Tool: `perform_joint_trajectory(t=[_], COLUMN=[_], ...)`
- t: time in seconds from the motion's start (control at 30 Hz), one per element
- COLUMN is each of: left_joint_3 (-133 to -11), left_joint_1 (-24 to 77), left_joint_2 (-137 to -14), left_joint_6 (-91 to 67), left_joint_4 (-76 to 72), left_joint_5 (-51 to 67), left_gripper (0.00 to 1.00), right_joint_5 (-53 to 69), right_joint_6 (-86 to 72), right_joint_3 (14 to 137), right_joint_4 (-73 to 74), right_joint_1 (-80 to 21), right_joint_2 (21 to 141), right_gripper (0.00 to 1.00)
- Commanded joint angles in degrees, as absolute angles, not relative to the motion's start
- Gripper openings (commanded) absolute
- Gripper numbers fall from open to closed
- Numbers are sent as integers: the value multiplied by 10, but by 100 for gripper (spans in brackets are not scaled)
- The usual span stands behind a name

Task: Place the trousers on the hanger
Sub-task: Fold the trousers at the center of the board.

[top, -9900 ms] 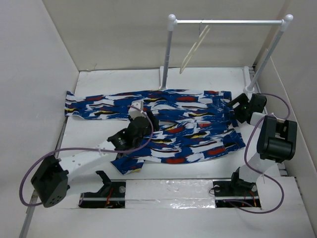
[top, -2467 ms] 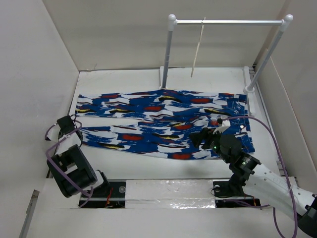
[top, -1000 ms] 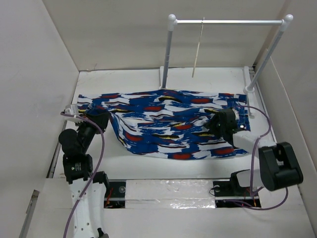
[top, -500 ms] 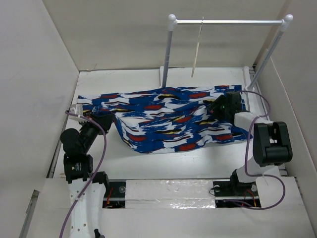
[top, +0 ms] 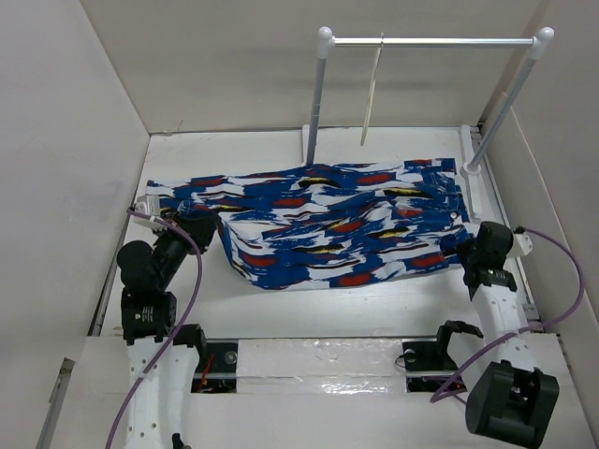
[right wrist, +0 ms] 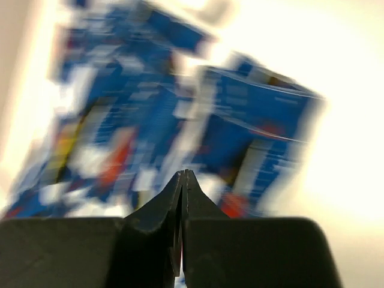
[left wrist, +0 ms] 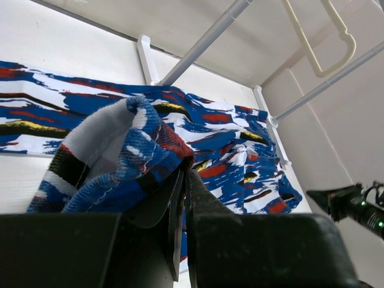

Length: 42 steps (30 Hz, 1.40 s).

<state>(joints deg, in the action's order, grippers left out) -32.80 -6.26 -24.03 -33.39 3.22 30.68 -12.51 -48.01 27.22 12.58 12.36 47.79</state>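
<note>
Fabric this soft and light will sag, bunch and slip, so I judge a doubled edge or the waistband the surest hold. The trousers (top: 328, 224) lie spread on the bench (top: 328, 311), the near leg folded over. My left jaws are pinched shut on that fold; my right jaws are shut on nothing, just beside the garment's right end. The hanger (top: 372, 94) hangs from the rack (top: 440, 41) behind, well apart from the trousers.

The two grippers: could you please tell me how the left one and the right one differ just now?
The left gripper pinches a raised fold of the trousers; the right gripper holds nothing. The left sits near the trousers' left end, the right beside their right end. Both are shut.
</note>
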Motion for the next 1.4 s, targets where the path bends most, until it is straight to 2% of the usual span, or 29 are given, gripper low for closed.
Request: perform_joint_trajectory(t=[0.0,0.1,0.13,0.23,0.4,0.43,0.5,0.53,0.57,0.63,0.8,0.93,1.17,1.37], left_joint_3=[-369,-384,-388,-402,-424,-430,-444,-449,-454,-472,-523,-551,-542,-525], left_joint_1=[-45,-31,-31,-20,-15,-15,-15,-15,-15,-15,-15,-15,-15,-15], left_joint_2=[-230,-225,-224,-220,-221,-221,-223,-226,-228,-234,-246,-245,-224,-228], left_joint_6=[-322,-315,-313,-307,-301,-300,-297,-295,-294,-294,-287,-273,-272,-271], left_joint_4=[32,52,62,81,102,111,118,123,126,140,162,170,160,166], left_joint_5=[272,237,229,194,143,134,108,98,71,41,-78,-157,-187,-204], left_gripper=[0,0,0,0,0,0,0,0,0,0,0,0,0,0], right_joint_5=[-165,-130,-127,-141,-119,-113,-105,-103,-112,-126,-200,-262,-292,-295], right_joint_6=[-498,-504,-503,-503,-483,-478,-475,-475,-475,-478,-461,-447,-429,-386], right_joint_3=[241,243,247,269,298,315,332,342,346,352,411,496,563,555], right_joint_4=[185,183,183,180,156,157,161,163,173,186,263,375,475,490], right_joint_1=[178,225,225,225,230,230,230,230,230,230,230,230,230,230], right_joint_2=[470,516,527,566,629,657,681,687,684,658,530,484,423,405], right_gripper=[0,31,53,69,67,63,48,26,16,4,3,3,5,7])
